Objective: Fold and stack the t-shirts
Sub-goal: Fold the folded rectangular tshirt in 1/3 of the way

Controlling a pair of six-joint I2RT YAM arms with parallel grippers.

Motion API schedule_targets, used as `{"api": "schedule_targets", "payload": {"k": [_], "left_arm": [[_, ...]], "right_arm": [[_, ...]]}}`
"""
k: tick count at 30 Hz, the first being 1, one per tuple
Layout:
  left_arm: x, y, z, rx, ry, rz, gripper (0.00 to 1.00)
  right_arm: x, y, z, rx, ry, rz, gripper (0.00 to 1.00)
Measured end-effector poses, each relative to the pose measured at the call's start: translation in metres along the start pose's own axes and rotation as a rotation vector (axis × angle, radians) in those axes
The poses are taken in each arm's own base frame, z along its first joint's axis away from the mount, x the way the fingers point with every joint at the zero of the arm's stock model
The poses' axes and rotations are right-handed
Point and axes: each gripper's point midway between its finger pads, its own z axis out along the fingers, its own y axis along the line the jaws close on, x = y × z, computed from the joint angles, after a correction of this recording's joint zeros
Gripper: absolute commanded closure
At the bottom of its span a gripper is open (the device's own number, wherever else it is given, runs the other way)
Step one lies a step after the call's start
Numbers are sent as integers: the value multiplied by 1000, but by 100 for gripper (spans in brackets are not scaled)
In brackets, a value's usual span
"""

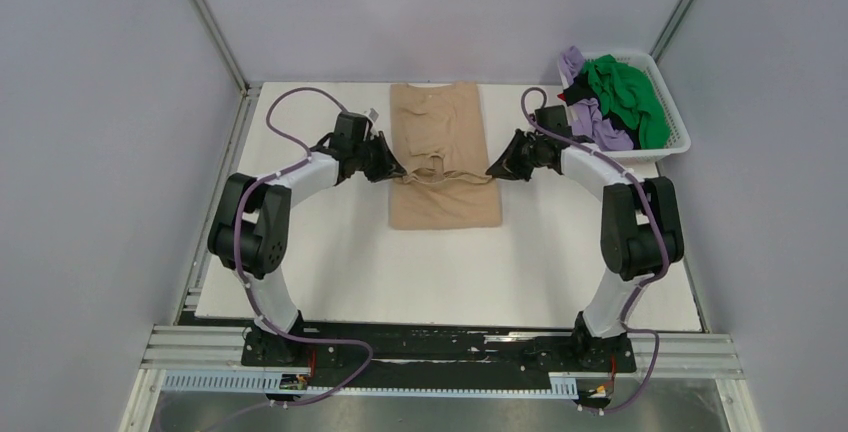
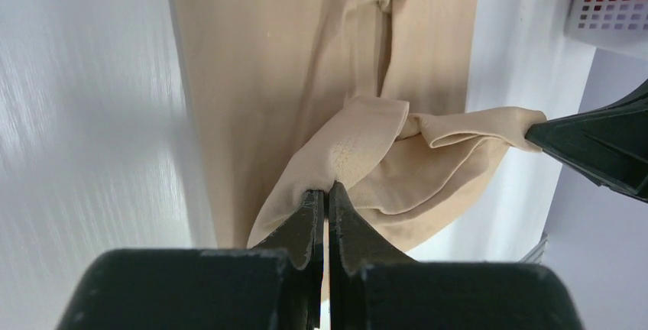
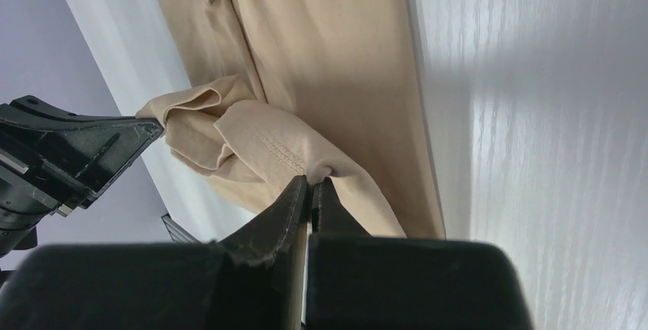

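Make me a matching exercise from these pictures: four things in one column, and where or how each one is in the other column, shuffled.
Things:
1 tan t-shirt
2 green t-shirt
3 basket
4 left gripper

Places or states:
A heaped inside the basket
B at the far right of the table
C lying mid-table, partly folded
D shut on the tan t-shirt's edge

Pairs: 1-C, 2-A, 3-B, 4-D

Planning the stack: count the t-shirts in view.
5 by colour: tan t-shirt on the table; green t-shirt, lilac t-shirt, black t-shirt and red t-shirt heaped in the basket, where more may hide.
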Motion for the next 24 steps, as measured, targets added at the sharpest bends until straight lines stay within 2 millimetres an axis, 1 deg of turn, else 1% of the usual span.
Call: {"api": "schedule_targets", "payload": {"k": [6, 11, 14, 16, 18, 19, 21, 22, 23, 24], "left_arm": [[-24, 3, 16, 8, -11, 22, 100], [-42, 7, 24, 15, -20, 36, 100], [-48, 7, 31, 30, -12, 50, 100], [-50, 9, 36, 40, 0, 53, 97], [-50, 12, 42, 48, 15, 53, 84], [-49, 14, 45, 51, 24, 52, 81], [-48, 19, 49, 51, 36, 42, 63], [-48, 22, 52, 51, 41, 37, 43], [-49, 23, 53, 53, 43, 36, 32], [-51, 23, 54, 57, 43, 29, 8]], "right_arm": [[-24, 1, 13, -4, -15, -8, 100], [-36, -4, 22, 7, -19, -2, 100], [-40, -7, 26, 11, -19, 2, 97], [-46, -7, 30, 8, -21, 3, 94], [-49, -8, 34, 4, -16, 0, 82], [-50, -8, 37, 3, -13, 0, 77], [-52, -10, 41, 4, -6, 0, 60], [-54, -11, 43, 2, -4, -3, 53], [-57, -11, 45, 0, -4, -4, 48], [-59, -11, 46, -1, -5, -2, 38]]}}
